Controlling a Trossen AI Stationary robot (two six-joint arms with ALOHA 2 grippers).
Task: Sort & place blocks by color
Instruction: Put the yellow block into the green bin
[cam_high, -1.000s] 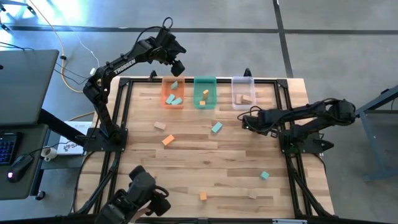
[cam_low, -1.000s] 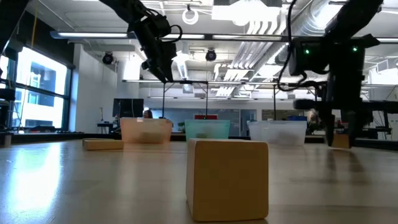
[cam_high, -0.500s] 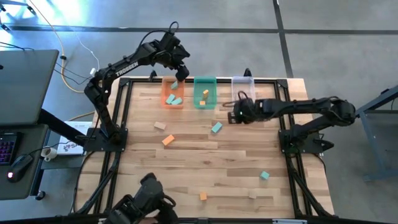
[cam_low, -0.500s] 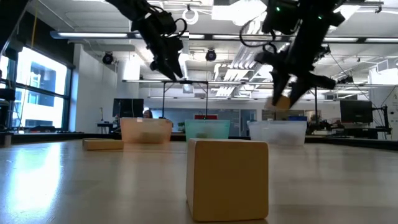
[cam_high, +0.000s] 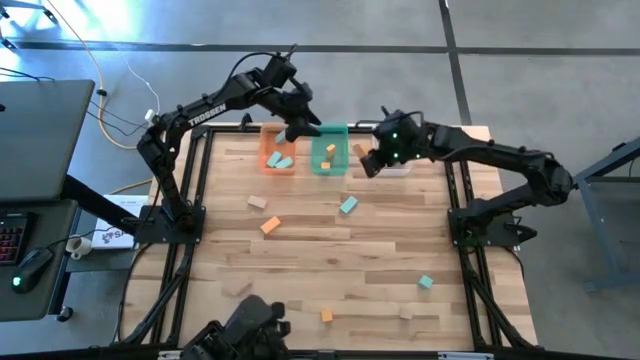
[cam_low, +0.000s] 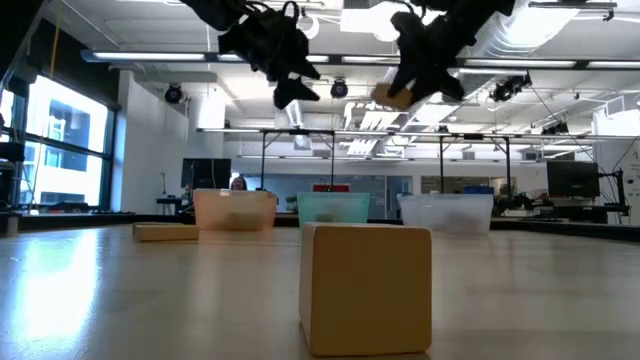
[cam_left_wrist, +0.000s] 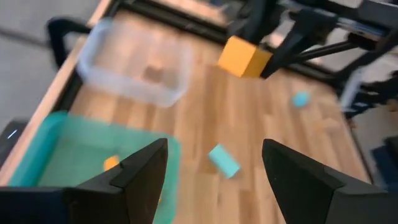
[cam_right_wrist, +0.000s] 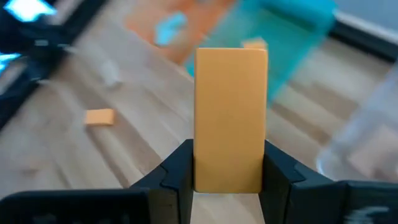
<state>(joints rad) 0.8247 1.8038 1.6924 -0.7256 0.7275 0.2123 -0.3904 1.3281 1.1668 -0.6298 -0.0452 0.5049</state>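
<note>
My right gripper (cam_high: 366, 156) hangs high above the table between the green tray (cam_high: 329, 148) and the clear tray (cam_high: 393, 158), shut on an orange-tan block (cam_right_wrist: 230, 118). That block also shows in the low view (cam_low: 390, 95) and in the left wrist view (cam_left_wrist: 244, 57). My left gripper (cam_high: 301, 128) is open and empty, in the air over the gap between the orange tray (cam_high: 278, 152) and the green tray. Teal blocks lie in the orange tray and orange ones in the green tray. Several loose blocks rest flat on the table, among them a teal one (cam_high: 348, 205). My right gripper pinches the orange-tan block between its two fingers (cam_right_wrist: 177, 171) by the two narrow sides of its lower end (cam_right_wrist: 229, 169). The block's length runs on past the fingertips. It is lifted clear, far above the table, and the fingers slant down toward the table's left.
Loose blocks: tan (cam_high: 258, 201), orange (cam_high: 270, 226), teal (cam_high: 425, 283), orange (cam_high: 326, 315), tan (cam_high: 406, 313). A tan cube (cam_low: 366, 288) stands close to the low camera. A dark object (cam_high: 245, 322) sits at the near edge. The table's middle is bare wood.
My right gripper has risen from the table in front of the clear tray, lifting the block clear, and has swung toward the far edge and left, up to the trays. My left gripper has moved right, from over the orange tray toward the green tray.
</note>
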